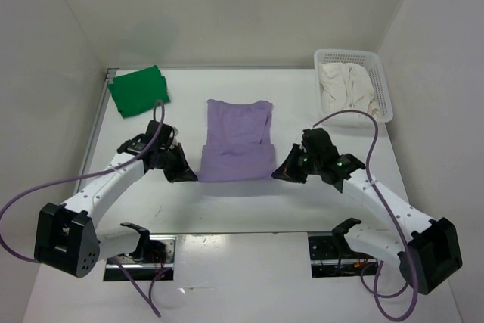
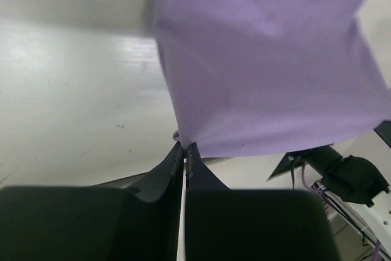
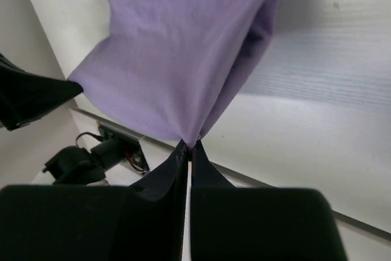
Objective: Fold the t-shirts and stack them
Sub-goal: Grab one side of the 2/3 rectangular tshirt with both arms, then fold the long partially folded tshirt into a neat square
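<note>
Plain white walls [image 1: 227,5] enclose a white table [image 1: 249,209] (glossy, faintly scuffed) on three sides.

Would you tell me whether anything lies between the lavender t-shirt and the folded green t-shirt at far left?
The left pincer and its cable do, above the bare table that separates the lavender t-shirt from the green t-shirt. The left pincer and right pincer grip its near corners.

White perforated plastic basket [image 1: 346,54] at the far right corner of the white table [image 1: 227,209].

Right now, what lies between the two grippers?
The lavender t-shirt, its near edge spanning from left gripper to right gripper; the top view shows it.
</note>
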You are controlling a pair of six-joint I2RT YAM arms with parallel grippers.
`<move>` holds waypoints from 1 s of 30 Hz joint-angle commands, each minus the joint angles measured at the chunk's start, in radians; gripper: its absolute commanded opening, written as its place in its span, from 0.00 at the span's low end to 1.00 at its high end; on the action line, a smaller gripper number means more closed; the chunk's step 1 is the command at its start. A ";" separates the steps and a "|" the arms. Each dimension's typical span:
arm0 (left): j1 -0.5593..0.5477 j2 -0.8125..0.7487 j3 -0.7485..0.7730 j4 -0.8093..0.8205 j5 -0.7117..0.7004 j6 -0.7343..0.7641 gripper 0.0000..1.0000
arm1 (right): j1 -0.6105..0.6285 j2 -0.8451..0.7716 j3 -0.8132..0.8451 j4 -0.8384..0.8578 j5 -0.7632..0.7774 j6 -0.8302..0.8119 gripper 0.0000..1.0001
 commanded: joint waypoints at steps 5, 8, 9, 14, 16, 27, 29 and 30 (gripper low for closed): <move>0.055 0.123 0.381 0.000 -0.097 0.087 0.00 | -0.171 0.256 0.308 -0.024 0.005 -0.162 0.00; 0.073 0.227 0.466 0.098 -0.117 0.087 0.00 | -0.220 0.432 0.466 0.007 0.020 -0.219 0.00; 0.073 0.257 0.486 0.118 -0.126 0.087 0.00 | -0.229 0.474 0.506 0.007 0.020 -0.242 0.00; 0.073 0.458 0.602 0.231 -0.181 0.069 0.00 | -0.300 0.689 0.759 0.035 0.040 -0.272 0.00; 0.073 0.539 0.662 0.276 -0.194 0.069 0.00 | -0.309 0.809 0.826 0.035 0.031 -0.282 0.00; 0.124 0.875 0.928 0.385 -0.300 0.024 0.07 | -0.329 1.249 1.272 0.036 0.032 -0.318 0.00; 0.133 0.909 0.969 0.429 -0.300 0.024 0.21 | -0.329 1.312 1.356 0.036 0.045 -0.318 0.00; 0.133 0.923 0.990 0.429 -0.310 0.033 0.28 | -0.329 1.333 1.390 0.021 0.045 -0.318 0.00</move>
